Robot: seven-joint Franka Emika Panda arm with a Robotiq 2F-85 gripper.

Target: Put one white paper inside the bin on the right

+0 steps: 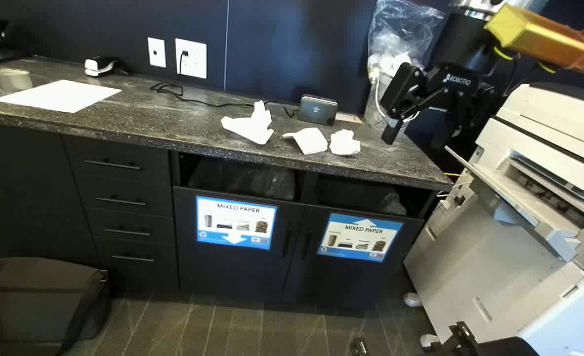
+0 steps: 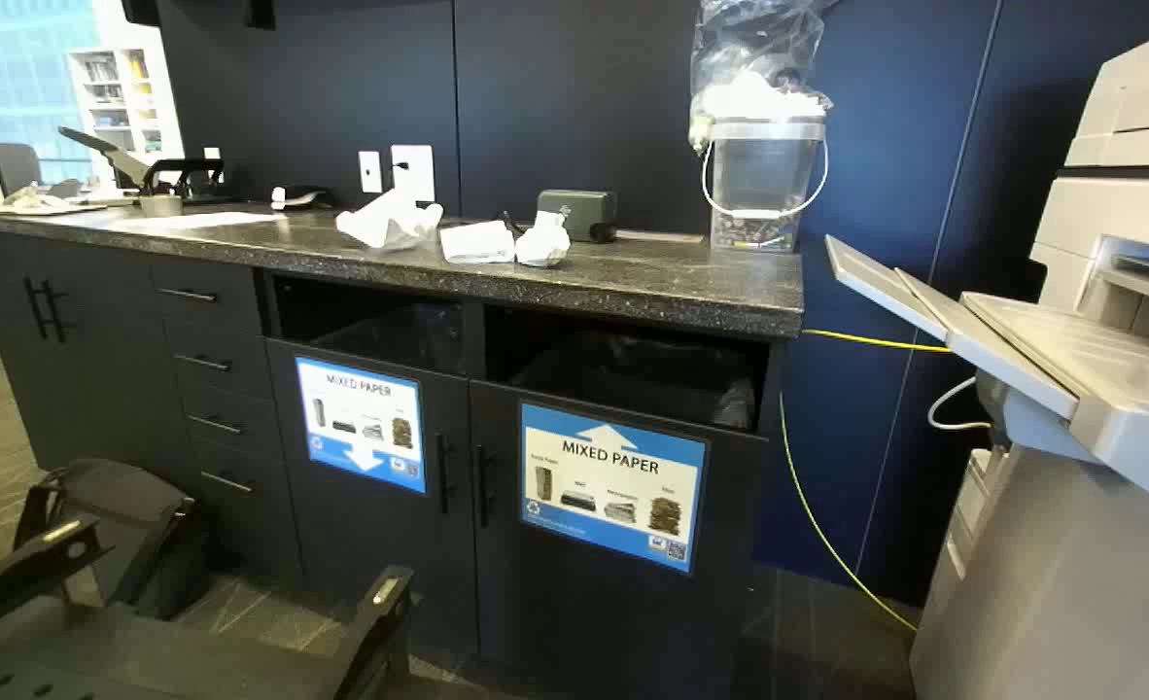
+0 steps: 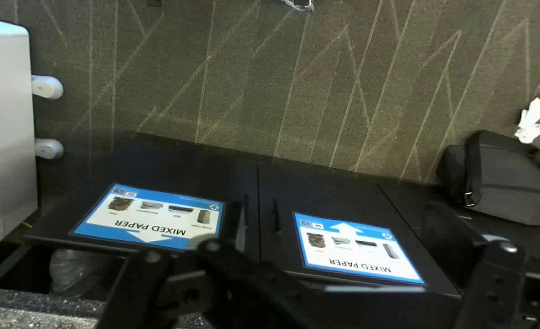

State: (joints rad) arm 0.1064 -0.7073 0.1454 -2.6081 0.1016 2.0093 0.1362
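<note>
Three crumpled white papers lie near the counter's front edge: a left one point(image 1: 250, 126), a middle one point(image 1: 312, 141) and a right one point(image 1: 344, 143). They also show in an exterior view as the left point(image 2: 392, 222), middle point(image 2: 478, 243) and right point(image 2: 543, 241) papers. The right bin point(image 1: 393, 203) has a dark liner behind an open slot under the counter, above a MIXED PAPER sign; it shows too in an exterior view point(image 2: 733, 403) and the wrist view point(image 3: 71, 269). My gripper point(image 1: 415, 137) is open and empty, above the counter's right end, right of the papers. The wrist view shows its fingers point(image 3: 360, 228) wide apart.
The left bin point(image 1: 284, 183) has a similar slot. A clear bucket with a plastic bag point(image 2: 764, 185) stands at the counter's back right. A small dark box point(image 1: 317, 110) sits behind the papers. A flat white sheet point(image 1: 59, 95) lies left. A printer point(image 1: 494, 247) stands right.
</note>
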